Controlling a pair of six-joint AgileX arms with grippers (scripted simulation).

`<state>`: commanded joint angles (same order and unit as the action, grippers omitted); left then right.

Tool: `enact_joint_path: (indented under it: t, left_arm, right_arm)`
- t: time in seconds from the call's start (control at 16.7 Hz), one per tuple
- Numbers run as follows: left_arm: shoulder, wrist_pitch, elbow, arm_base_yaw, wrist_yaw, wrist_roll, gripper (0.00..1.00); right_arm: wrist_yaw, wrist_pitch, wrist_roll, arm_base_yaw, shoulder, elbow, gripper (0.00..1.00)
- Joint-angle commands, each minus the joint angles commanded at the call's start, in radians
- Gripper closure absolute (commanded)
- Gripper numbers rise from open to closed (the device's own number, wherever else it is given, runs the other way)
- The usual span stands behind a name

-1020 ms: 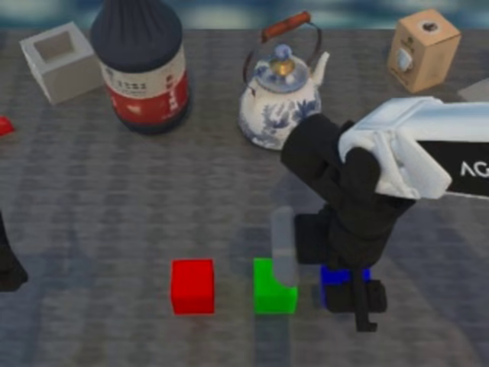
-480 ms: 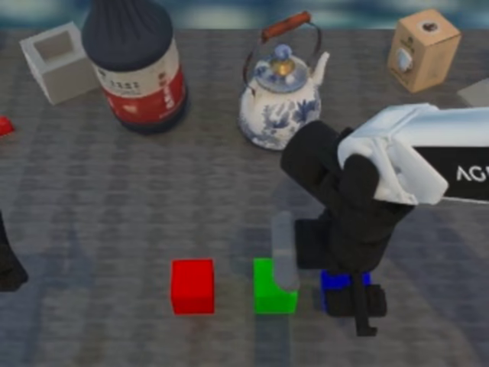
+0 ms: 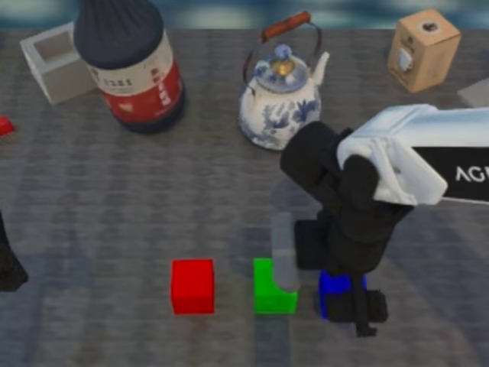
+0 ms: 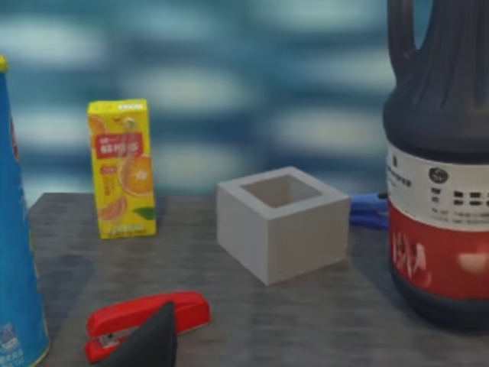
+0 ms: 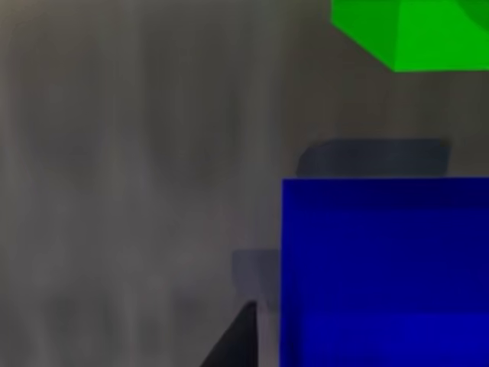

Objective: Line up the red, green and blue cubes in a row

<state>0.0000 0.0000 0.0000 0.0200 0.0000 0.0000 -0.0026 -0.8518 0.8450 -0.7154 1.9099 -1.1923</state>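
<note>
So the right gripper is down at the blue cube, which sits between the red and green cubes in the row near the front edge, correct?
Not quite. The top view shows the blue cube at the right end of the row, with the green cube in the middle and the red cube on the left. The rest holds: the right gripper is down at the blue cube, near the front edge.

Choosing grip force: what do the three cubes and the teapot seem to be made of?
Red cube, green cube, blue cube: plain, evenly coloured faces, probably hard plastic. Teapot: white with blue painted pattern, likely glazed ceramic.
</note>
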Motion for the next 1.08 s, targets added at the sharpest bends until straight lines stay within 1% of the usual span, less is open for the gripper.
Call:
enact_joint_path:
  t: [0.06, 0.12, 0.66, 0.78, 1.08]
  left_arm:
    - [0.0, 0.0, 0.0, 0.0, 0.0, 0.0, 0.0]
    - [0.0, 0.0, 0.0, 0.0, 0.0, 0.0, 0.0]
    - [0.0, 0.0, 0.0, 0.0, 0.0, 0.0, 0.0]
    - [0.0, 0.0, 0.0, 0.0, 0.0, 0.0, 0.0]
    - [0.0, 0.0, 0.0, 0.0, 0.0, 0.0, 0.0]
  right_arm:
    - [0.0, 0.0, 0.0, 0.0, 0.0, 0.0, 0.02]
    - [0.0, 0.0, 0.0, 0.0, 0.0, 0.0, 0.0]
    - [0.0, -0.004, 0.001, 0.0, -0.001, -0.003, 0.0]
    - [0.001, -0.041, 0.004, -0.003, -0.013, -0.035, 0.0]
    - [-0.001, -0.237, 0.005, -0.006, -0.075, -0.154, 0.0]
